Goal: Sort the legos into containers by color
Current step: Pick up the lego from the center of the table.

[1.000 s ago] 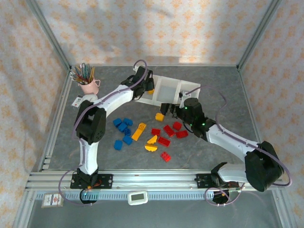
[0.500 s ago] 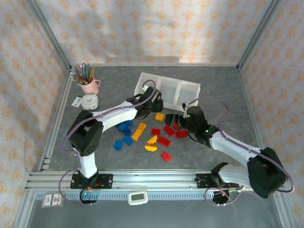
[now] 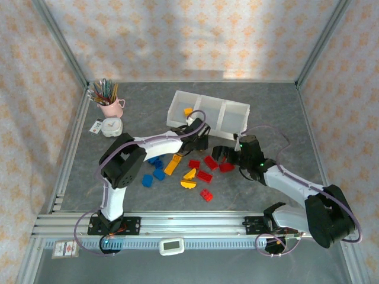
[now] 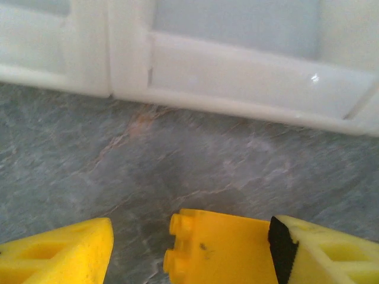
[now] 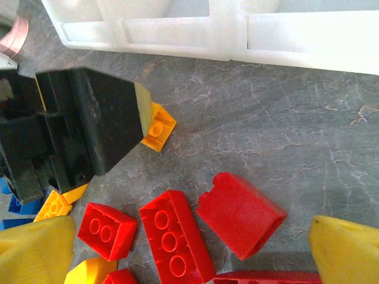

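Yellow lego (image 4: 225, 248) lies within left gripper (image 4: 192, 239), apparently unclamped.

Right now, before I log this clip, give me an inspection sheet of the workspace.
Surface: grey marbled table, nothing spilled.
Job's things: red bricks, blue bricks and yellow bricks scattered on the table; one binned yellow brick in the left bin of the tray.
Clutter: pink cup of pencils, white clock.
End effectors: left end effector open around a loose yellow brick; right end effector open over the red bricks.
Cables: purple cables looped along both arms.
Surroundings: patterned walls, metal frame.
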Controlling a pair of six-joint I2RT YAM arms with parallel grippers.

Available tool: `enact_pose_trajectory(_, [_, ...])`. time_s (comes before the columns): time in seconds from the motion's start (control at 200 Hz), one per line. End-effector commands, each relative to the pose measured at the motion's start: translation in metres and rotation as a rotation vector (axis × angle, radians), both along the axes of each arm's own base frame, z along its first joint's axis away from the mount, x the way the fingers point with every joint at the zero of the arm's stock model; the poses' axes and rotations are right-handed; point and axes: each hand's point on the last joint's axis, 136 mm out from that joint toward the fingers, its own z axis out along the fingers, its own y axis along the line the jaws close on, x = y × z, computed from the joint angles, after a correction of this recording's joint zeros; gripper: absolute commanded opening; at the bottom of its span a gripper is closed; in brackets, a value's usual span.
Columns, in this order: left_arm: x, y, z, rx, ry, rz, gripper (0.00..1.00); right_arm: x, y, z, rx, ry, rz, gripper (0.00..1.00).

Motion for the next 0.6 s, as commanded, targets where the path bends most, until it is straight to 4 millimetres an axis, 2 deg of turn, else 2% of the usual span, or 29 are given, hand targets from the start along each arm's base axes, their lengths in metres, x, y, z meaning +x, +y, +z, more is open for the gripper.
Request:
enact_pose_trajectory(0.0, [-0.003,0.001,-0.016,0.049,0.044,-0.006,0.71,-0.001,0.0,0.004,0.017,-0.004,-0.003,1.0])
enact_pose_trajectory(0.31, [-0.001,-0.01,-0.02,0.031,0.049,-0.039,0.69,0.001,0.001,0.006,0.019,-0.01,-0.004,1.0])
enact_pose_trajectory(0.415, [-0.004,-0.02,-0.019,-0.002,0.053,-0.07,0.71,0.001,0.0,0.006,0.016,-0.013,-0.005,1.0])
enact_pose_trajectory(0.596, [-0.006,-0.023,-0.022,-0.007,0.057,-0.082,0.74,0.001,0.0,0.006,0.018,-0.013,-0.005,1.0])
